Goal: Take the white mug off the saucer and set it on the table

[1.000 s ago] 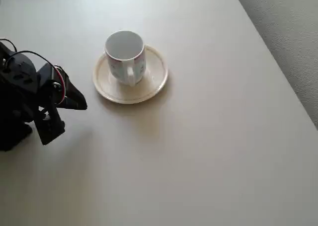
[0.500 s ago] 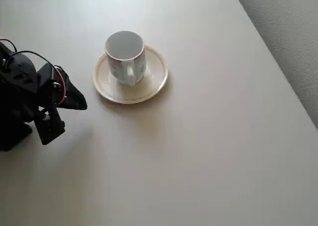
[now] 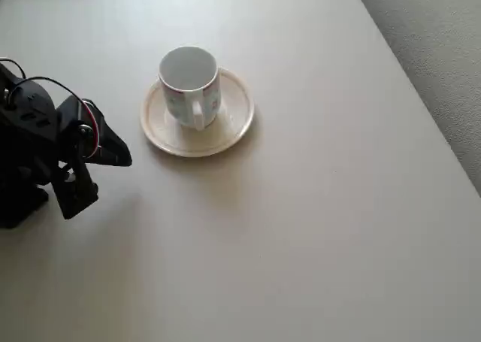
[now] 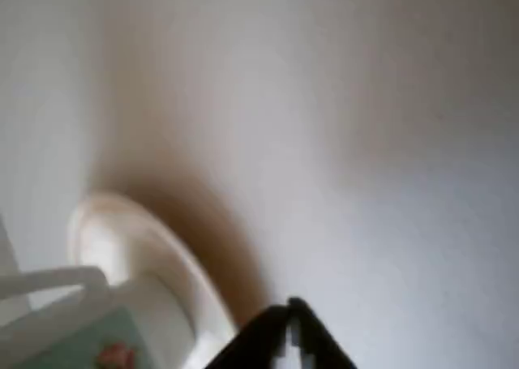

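Your white mug (image 3: 189, 84) sits upright on the saucer (image 3: 197, 114) in the upper left of the overhead frame — handle toward the bottom. Your tool (image 3: 114, 148) waits apart on the surface (image 3: 316, 222), lower left of it — fingers together.

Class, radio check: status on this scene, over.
End effector shut, empty, left of saucer in overhead view. White mug upright on saucer. Table path unobstructed.

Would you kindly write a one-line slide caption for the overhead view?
White mug upright on its saucer, handle toward the camera's bottom edge, with the arm's tool apart at the left on the table.
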Controlling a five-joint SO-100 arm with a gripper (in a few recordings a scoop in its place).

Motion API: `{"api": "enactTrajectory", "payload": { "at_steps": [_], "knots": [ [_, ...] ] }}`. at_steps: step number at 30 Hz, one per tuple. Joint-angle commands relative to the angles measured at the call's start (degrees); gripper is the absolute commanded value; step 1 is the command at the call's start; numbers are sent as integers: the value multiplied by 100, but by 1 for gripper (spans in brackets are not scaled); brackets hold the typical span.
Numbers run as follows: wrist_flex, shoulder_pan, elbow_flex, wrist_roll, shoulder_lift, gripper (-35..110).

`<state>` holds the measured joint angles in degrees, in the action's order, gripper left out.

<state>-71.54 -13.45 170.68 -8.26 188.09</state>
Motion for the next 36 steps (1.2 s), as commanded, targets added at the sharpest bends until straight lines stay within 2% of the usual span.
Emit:
{"api": "enactTrajectory", "payload": {
  "at_steps": [1, 6, 9, 11, 16, 21, 27, 36],
  "knots": [
    [79, 44, -26, -62, 53, -1],
    [88, -255, -325, -923, 53, 5],
    [-404, -431, -1239, -1371, 53, 11],
    [-703, -176, -2030, -1626, -185, 17],
    [-1485, 782, -4605, -1441, -2769, 19],
    [-2004, 1441, -6126, -949, -4755, 19],
    [-1556, 1652, -6354, -773, -6328, 19],
    [-976, 1872, -6574, -729, -7128, 19]
  ]
}}
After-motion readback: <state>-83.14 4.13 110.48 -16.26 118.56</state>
